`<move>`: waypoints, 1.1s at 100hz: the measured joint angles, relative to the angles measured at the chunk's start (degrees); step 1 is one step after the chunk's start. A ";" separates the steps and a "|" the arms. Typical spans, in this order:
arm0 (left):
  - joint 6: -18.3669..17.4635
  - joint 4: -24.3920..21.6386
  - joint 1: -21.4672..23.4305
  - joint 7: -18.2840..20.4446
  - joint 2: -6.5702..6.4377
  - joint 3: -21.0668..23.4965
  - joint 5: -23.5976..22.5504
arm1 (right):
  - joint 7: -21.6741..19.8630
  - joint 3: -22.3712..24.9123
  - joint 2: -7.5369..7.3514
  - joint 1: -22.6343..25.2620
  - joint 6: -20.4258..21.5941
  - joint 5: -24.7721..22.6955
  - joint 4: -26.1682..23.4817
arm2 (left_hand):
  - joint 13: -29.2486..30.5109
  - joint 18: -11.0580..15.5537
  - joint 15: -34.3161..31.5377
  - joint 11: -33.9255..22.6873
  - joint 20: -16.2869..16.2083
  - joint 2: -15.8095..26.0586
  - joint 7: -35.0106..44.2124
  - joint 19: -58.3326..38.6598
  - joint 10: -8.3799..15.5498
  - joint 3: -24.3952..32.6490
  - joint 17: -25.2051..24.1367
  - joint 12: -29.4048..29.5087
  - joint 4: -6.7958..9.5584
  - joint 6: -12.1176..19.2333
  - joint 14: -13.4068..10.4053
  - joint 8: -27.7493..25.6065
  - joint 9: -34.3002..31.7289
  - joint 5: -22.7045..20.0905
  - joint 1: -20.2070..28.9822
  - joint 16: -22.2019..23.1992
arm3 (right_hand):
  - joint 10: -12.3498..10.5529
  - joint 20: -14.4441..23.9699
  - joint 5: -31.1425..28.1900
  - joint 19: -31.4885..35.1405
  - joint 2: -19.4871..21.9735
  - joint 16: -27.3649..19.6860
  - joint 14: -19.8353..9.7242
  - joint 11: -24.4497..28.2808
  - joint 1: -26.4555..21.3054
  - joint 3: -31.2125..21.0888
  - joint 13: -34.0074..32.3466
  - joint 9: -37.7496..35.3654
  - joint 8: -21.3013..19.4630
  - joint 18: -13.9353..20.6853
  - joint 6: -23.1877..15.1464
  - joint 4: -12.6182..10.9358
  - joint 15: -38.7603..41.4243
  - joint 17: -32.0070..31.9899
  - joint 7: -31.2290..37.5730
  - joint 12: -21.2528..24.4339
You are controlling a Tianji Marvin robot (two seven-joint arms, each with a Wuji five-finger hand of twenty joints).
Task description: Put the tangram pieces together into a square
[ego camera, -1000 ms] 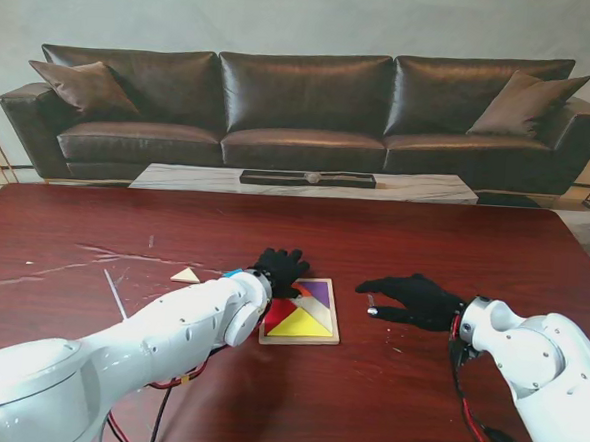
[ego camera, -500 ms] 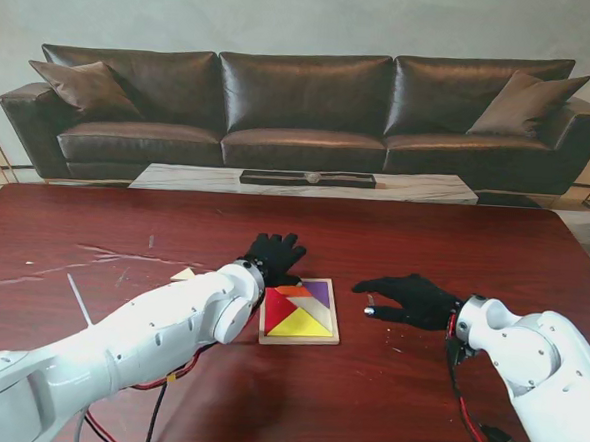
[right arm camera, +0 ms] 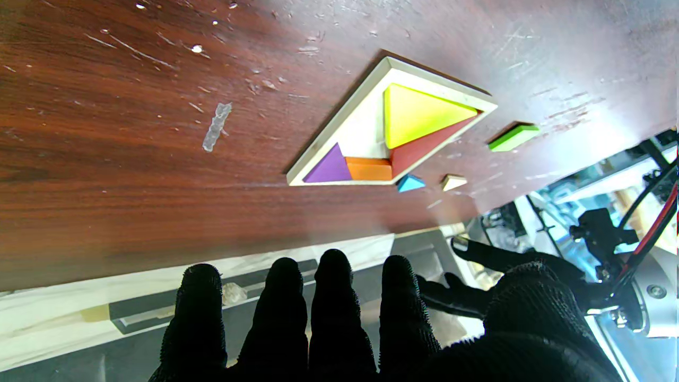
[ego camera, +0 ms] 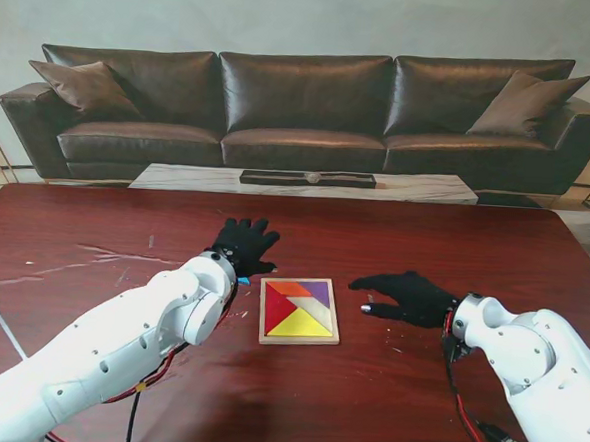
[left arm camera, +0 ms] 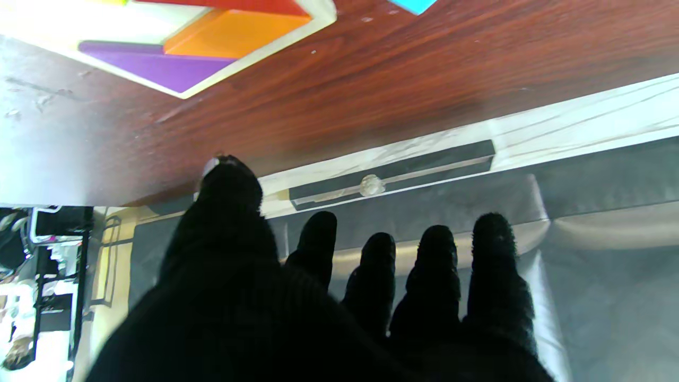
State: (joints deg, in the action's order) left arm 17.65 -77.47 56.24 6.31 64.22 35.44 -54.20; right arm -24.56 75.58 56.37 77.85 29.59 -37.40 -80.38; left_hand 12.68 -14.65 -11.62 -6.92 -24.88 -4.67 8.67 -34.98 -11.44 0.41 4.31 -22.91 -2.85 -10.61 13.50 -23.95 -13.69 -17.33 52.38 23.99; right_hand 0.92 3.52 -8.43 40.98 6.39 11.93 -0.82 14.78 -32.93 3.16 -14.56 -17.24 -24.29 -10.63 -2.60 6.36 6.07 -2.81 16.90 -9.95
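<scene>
The wooden tangram tray [ego camera: 298,340] lies in the middle of the table. It holds a yellow triangle [ego camera: 301,327], a red triangle [ego camera: 276,317], an orange piece [ego camera: 290,289], a purple triangle [ego camera: 319,289] and a pale piece. In the right wrist view a blue triangle [right arm camera: 410,183], a cream triangle [right arm camera: 454,182] and a green piece [right arm camera: 513,137] lie loose on the table outside the tray [right arm camera: 339,118]. My left hand [ego camera: 243,245] is open, fingers spread, beyond the tray's far left corner. To the tray's right, my right hand [ego camera: 406,296] hovers open.
A dark leather sofa [ego camera: 302,111] and a low marble table [ego camera: 307,182] stand beyond the table's far edge. White scratches [ego camera: 102,259] mark the table on the left. Red and black cables [ego camera: 464,402] hang by my right forearm.
My left hand has moved off the tray's far left corner, up and to the left. Its forearm now hides the cream triangle. The right hand has barely shifted.
</scene>
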 measured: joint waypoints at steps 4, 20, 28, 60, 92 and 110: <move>0.24 -1.01 0.93 1.16 -0.44 1.17 -0.90 | 0.04 -0.17 0.01 -0.10 0.00 0.06 0.01 | 0.00 0.00 0.01 0.15 0.10 0.00 -0.01 0.07 0.00 0.00 0.00 0.18 0.00 0.00 0.00 0.00 0.00 -0.04 0.00 -0.21 | 0.00 0.00 0.00 0.00 0.00 0.00 0.00 0.00 0.00 0.00 0.00 0.00 0.00 0.00 0.00 0.00 0.00 0.00 0.00 0.00; 0.46 -4.56 4.83 4.42 -1.86 5.94 -2.91 | 0.24 -0.74 0.06 -0.42 0.00 0.25 0.01 | 0.00 0.00 0.03 0.20 1.24 0.00 -0.01 0.63 0.00 0.00 -0.01 0.52 0.00 0.00 0.06 0.00 0.00 -0.10 0.00 -0.82 | 0.00 0.00 0.00 0.00 0.00 0.00 0.00 0.00 0.00 0.00 0.00 0.00 0.00 0.00 0.00 0.00 0.00 0.00 0.00 0.00; 0.48 -6.40 6.78 6.30 -2.50 7.90 -5.85 | 0.24 -1.03 0.08 -0.60 0.00 0.39 0.00 | 0.00 0.00 0.03 0.20 1.40 0.00 -0.01 0.73 0.00 0.00 -0.01 0.53 0.00 0.00 0.06 0.00 0.00 -0.10 0.00 -1.09 | 0.00 0.00 0.00 0.00 0.00 0.00 0.00 0.00 -0.01 0.00 0.00 0.00 0.00 0.00 0.00 0.00 0.00 0.00 0.00 0.00; 0.98 -10.04 12.09 8.70 -3.76 12.83 -9.80 | 0.30 -2.05 0.17 -1.31 0.00 0.79 -0.01 | 0.00 0.00 0.04 0.23 2.66 0.00 -0.01 0.75 0.00 0.00 -0.01 0.56 0.00 0.02 0.07 0.00 0.00 -0.10 -0.01 -1.28 | 0.00 0.00 0.00 0.00 0.00 0.00 0.00 0.00 -0.01 0.00 0.00 0.00 0.00 0.00 0.00 0.00 0.00 0.00 0.00 0.00; 1.75 -7.64 12.33 8.32 -4.00 13.32 -10.26 | 0.25 -2.25 0.24 -1.54 0.06 1.14 0.00 | 0.00 0.00 0.04 0.23 2.72 0.00 -0.01 0.75 0.00 0.00 0.01 0.56 0.00 0.80 0.07 0.00 -0.02 -0.14 0.12 -1.74 | 0.00 0.00 0.00 0.00 0.00 0.00 0.00 0.00 -0.01 0.00 0.00 0.00 0.00 0.00 0.00 0.00 0.00 0.00 0.00 0.00; 2.14 -2.84 10.73 6.82 -4.00 13.00 -9.57 | 0.06 -2.14 0.25 -1.48 0.05 1.24 -0.07 | 0.00 0.00 0.04 0.23 3.32 -0.79 -0.01 0.71 0.00 -0.02 0.07 0.56 0.01 1.48 0.07 0.00 -0.02 -0.15 1.89 -1.76 | 0.00 0.00 0.00 0.00 0.00 0.00 0.00 0.00 -0.01 0.00 0.00 0.00 0.00 0.00 0.00 0.00 0.00 0.00 0.00 0.00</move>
State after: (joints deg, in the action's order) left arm 19.78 -80.31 66.97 13.13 60.21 48.44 -63.77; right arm -24.50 73.44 56.62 76.37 29.64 -36.16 -80.45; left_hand 12.68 -14.65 -11.58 -6.69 -21.56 -5.46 8.65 -34.28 -11.44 0.39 4.38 -22.35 -2.84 -9.13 13.56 -23.95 -13.71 -17.48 54.27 22.23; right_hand 0.92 3.52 -8.43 40.98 6.39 11.93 -0.82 14.78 -32.94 3.16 -14.56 -17.23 -24.29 -10.63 -2.60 6.36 6.07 -2.81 16.90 -9.95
